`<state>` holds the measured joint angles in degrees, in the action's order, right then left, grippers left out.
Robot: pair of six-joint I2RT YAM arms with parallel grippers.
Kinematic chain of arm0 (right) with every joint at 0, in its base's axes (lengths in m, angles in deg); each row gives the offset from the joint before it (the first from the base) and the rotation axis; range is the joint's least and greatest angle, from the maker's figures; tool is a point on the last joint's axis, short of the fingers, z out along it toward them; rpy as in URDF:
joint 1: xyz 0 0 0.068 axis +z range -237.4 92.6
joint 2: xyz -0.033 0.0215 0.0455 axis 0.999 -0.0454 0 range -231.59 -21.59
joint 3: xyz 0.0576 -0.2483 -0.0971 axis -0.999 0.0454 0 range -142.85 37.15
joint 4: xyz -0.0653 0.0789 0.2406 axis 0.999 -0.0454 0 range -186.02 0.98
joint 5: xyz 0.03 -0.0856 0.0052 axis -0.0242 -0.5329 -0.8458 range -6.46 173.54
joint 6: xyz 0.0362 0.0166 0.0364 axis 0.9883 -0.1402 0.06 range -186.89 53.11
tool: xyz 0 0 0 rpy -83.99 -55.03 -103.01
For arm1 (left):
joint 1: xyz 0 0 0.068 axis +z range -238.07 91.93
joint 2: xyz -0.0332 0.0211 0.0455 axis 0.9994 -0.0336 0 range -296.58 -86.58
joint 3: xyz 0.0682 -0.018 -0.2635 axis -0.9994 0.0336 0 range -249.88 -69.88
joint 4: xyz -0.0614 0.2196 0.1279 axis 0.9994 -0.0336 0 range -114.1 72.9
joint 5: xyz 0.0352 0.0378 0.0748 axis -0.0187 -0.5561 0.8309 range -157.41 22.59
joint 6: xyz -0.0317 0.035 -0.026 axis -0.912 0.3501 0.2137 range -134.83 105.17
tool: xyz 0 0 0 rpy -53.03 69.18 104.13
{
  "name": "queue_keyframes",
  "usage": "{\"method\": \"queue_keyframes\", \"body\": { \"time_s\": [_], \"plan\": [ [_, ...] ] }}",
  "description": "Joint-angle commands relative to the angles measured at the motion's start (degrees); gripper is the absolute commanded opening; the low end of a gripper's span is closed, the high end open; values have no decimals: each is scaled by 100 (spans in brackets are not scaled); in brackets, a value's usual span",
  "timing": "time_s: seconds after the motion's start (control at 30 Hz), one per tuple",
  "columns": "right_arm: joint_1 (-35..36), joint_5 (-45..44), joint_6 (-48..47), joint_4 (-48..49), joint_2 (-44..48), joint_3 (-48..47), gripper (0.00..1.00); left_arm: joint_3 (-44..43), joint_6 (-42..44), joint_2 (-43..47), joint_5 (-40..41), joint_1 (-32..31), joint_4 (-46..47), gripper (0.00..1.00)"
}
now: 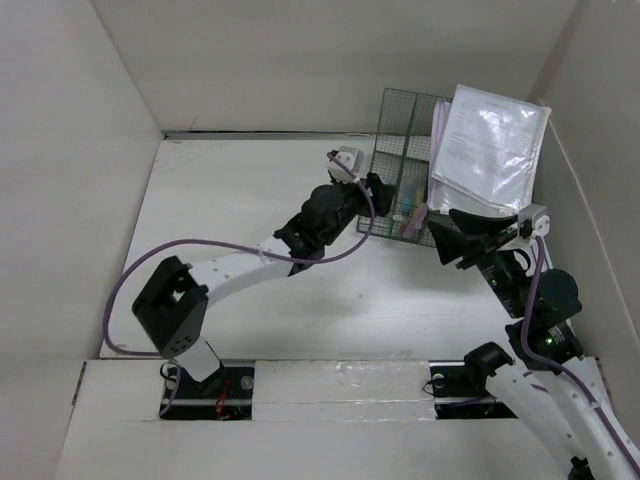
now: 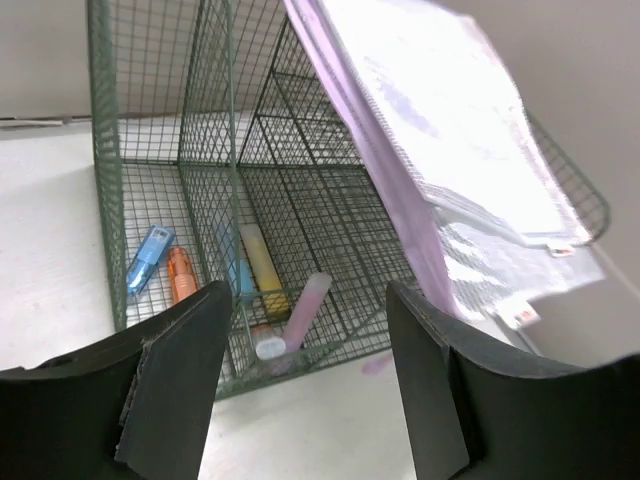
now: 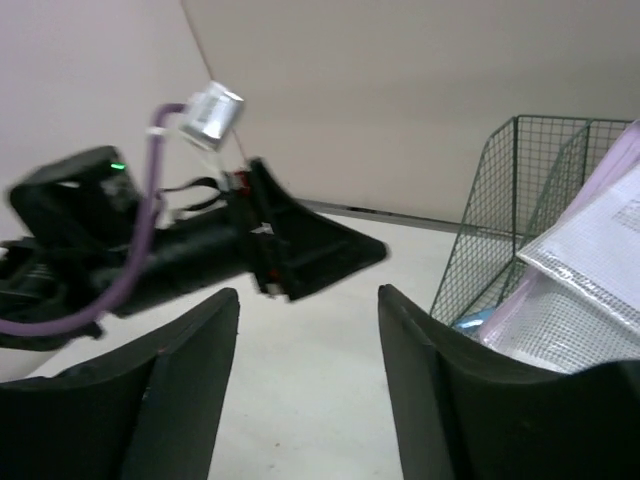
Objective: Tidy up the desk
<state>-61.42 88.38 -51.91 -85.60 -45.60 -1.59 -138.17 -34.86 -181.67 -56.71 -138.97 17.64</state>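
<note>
The left gripper (image 2: 308, 310), its black fingers spread wide and empty, hovers above the flat matte-white desk (image 2: 50, 260). Just ahead stands a dark green wire-mesh organizer rack (image 2: 300, 180) holding coloured markers (image 2: 262, 262) and a leaning clear plastic document sleeve (image 2: 440, 130). The right gripper (image 3: 308, 300) is likewise spread and empty, with the rack ahead to its right.

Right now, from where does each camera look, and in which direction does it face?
Top external: above and behind, looking down on the desk; left gripper and right gripper show, both open.
Left wrist: on the left arm, facing the wire rack and markers; own fingers show.
Right wrist: on the right arm, facing the left gripper; own fingers show.
Shared: all three see the rack and document pouch.
</note>
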Motion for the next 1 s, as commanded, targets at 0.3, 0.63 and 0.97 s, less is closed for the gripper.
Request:
{"method": "queue_keyframes", "body": {
  "time_s": [0.3,0.63,0.97],
  "plan": [
    [57,-194,-21,361,221,130,100,2495,-641,3381,967,1,262,69],
    [57,-133,-39,238,450,-37,100,3279,-1099,5858,1760,1,-1179,73],
    [57,-45,13,-324,898,-538,100,3138,-1047,7451,2068,1,-2340,74]
  ]
}}
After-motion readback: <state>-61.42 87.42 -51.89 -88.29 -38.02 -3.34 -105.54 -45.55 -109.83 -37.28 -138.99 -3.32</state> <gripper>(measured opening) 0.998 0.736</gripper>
